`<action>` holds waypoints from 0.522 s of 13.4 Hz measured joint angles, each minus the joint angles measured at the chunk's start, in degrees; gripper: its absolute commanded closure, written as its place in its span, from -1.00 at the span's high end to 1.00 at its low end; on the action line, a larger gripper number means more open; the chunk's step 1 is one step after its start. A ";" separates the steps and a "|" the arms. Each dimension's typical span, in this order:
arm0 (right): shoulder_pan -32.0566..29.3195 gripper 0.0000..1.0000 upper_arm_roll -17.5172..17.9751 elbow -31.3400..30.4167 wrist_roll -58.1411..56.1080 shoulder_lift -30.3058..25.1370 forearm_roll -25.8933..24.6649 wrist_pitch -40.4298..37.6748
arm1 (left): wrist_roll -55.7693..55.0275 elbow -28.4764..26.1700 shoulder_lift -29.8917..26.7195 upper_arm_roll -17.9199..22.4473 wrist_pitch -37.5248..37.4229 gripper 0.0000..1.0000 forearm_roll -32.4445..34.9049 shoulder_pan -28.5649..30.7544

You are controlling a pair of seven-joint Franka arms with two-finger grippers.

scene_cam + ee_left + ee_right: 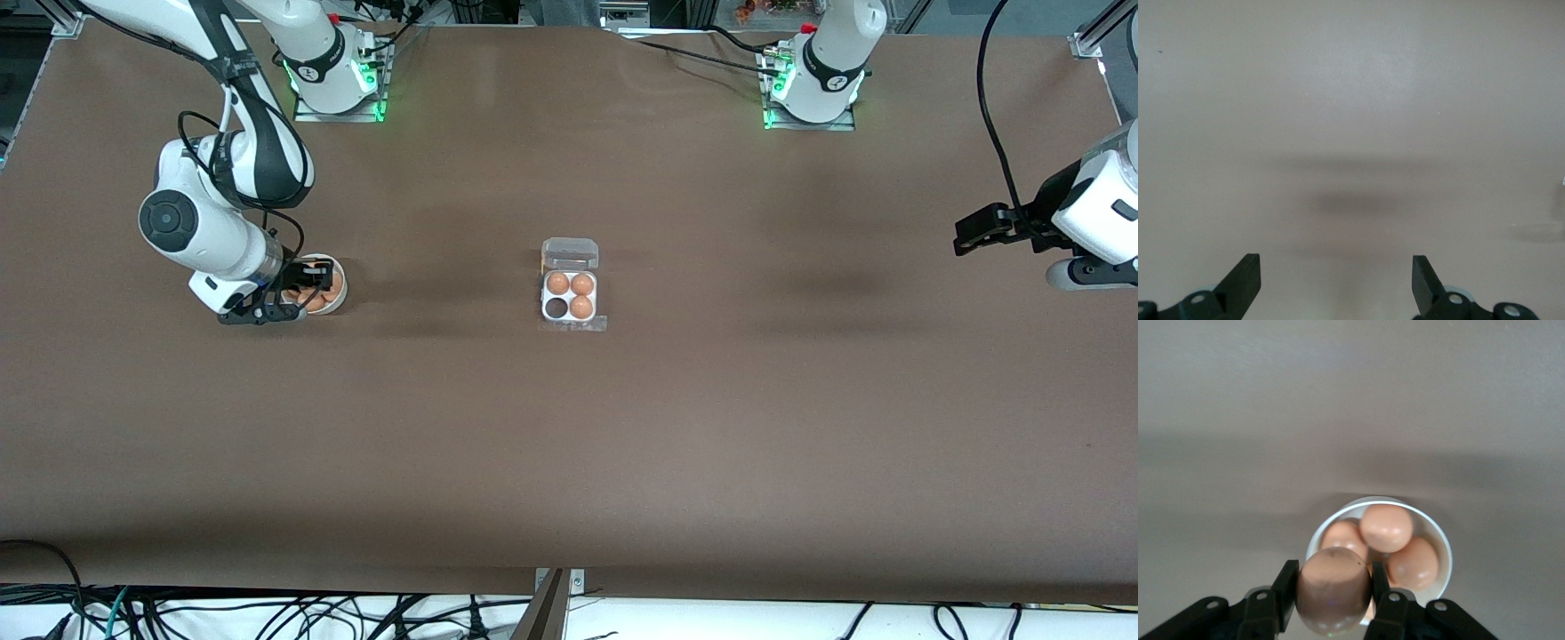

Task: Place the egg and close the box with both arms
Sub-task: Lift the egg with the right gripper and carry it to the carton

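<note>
Right gripper (1333,593) clamps an egg (1332,589) above the bowl (338,286); next, the box's (570,300) empty cell; left gripper (1336,277) waits apart

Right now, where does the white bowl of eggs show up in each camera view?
Front view: the bowl sits toward the right arm's end of the table, partly covered by the right gripper.
Right wrist view: the bowl lies below the gripper, which is shut on an egg.
Left wrist view: not in it; only bare table.
Shared landmark: the brown tabletop.
</note>
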 measured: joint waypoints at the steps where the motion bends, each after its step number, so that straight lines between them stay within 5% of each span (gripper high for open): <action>1: 1.04 -0.82 0.16 1.75 1.51 0.22 0.04 -1.69 | 0.00 0.00 0.00 0.00 0.00 1.00 0.00 0.00; 7: 12.60 -0.82 0.68 11.03 19.66 5.67 0.43 -3.24 | 0.00 0.01 0.00 -0.08 0.00 1.00 0.00 -0.08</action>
